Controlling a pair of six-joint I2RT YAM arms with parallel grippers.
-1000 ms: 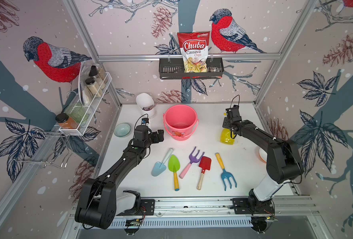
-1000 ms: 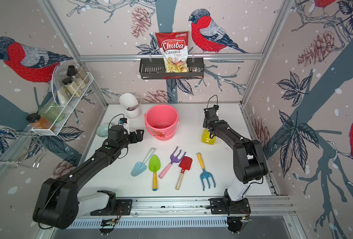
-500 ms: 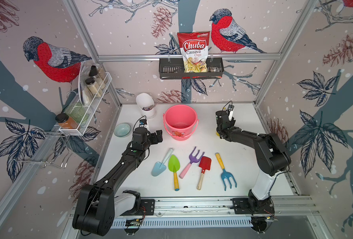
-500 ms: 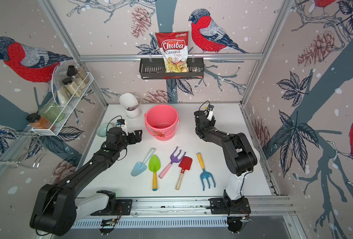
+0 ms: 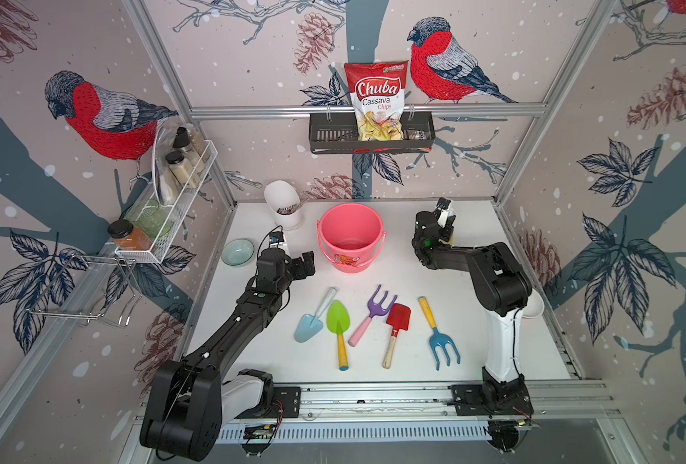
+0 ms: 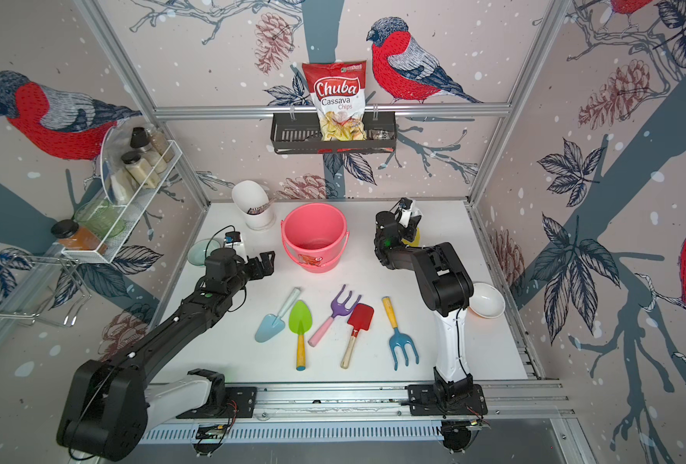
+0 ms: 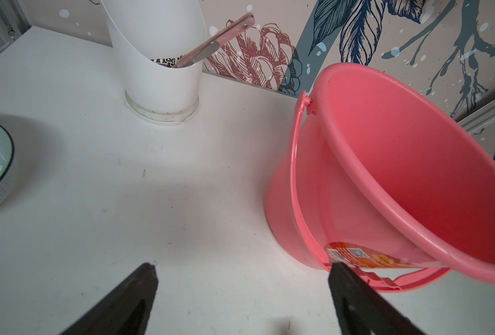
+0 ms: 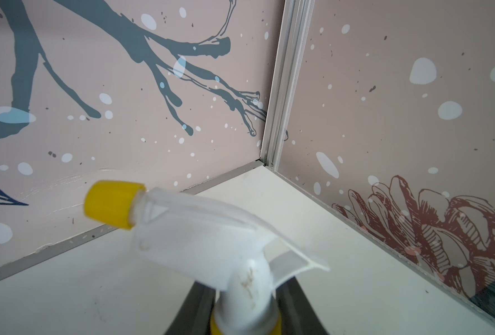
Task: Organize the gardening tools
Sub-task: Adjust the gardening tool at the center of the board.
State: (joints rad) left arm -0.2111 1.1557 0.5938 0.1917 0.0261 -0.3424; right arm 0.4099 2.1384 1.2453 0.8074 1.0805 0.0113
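Smooth white table (image 5: pixel 470 361) carries 5 glossy plastic tools (image 5: pixel 398 316); left jaws spread wide, empty; right jaws pinch the neck of a spray bottle (image 8: pixel 211 232).

Pink bucket (image 5: pixel 357 263), chips bag (image 5: pixel 376 96), spray bottle (image 8: pixel 199 232)

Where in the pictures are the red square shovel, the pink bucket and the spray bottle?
red square shovel (image 5: pixel 398 316): in a top view, on its red blade.
pink bucket (image 7: pixel 327 197): left wrist view, on its outer wall.
spray bottle (image 8: pixel 199 232): right wrist view, on its white spray head.
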